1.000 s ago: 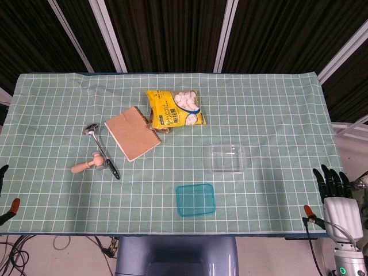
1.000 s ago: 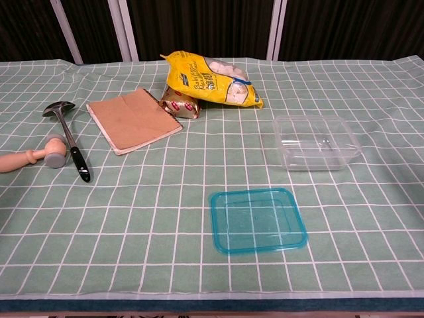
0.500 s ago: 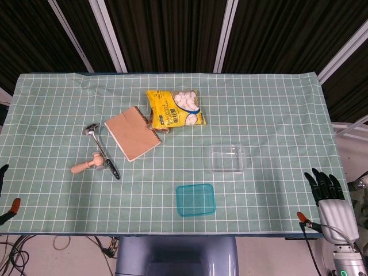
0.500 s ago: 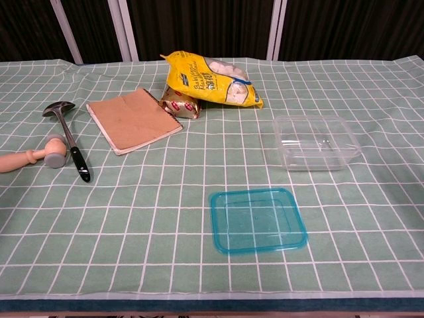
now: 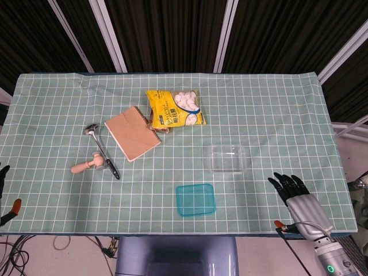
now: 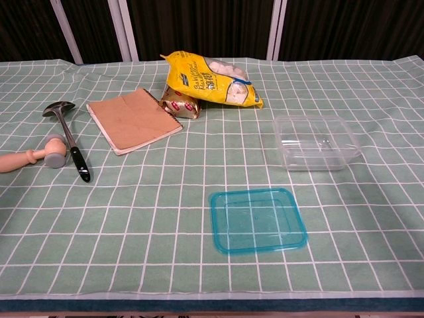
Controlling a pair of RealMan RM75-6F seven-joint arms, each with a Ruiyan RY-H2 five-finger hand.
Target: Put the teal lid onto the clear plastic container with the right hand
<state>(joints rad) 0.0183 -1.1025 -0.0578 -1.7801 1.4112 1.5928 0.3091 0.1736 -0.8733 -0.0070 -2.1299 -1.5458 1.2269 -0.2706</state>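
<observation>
Hovering over the table's near right corner, your right hand (image 5: 300,198) holds nothing, fingers spread apart and pointing toward 11 o'clock; only the head view shows it. Your left hand (image 5: 3,174) barely peeks in at the far left edge of the head view as a dark sliver, its fingers apart.

Task items: the teal lid (image 5: 195,199) (image 6: 258,219) lies flat on the green checked cloth (image 5: 57,115) (image 6: 152,258) near the front edge, at about 9 o'clock from your right hand and well apart from it. The clear plastic container (image 5: 229,158) (image 6: 316,142) sits upright and uncovered at roughly 1 o'clock from the lid, near it but not touching.

Other stuff: a yellow snack bag (image 5: 174,108) (image 6: 212,79) at 12 o'clock from the lid, further back, lying partly over a small brown packet (image 6: 180,104). A tan notebook (image 5: 132,133) (image 6: 133,120) just beside the bag at its 8 o'clock. A metal ladle (image 5: 102,150) (image 6: 66,136) with a black handle lies left of the notebook, and a wooden-handled mallet (image 5: 88,165) (image 6: 33,157) touches the ladle's handle.
</observation>
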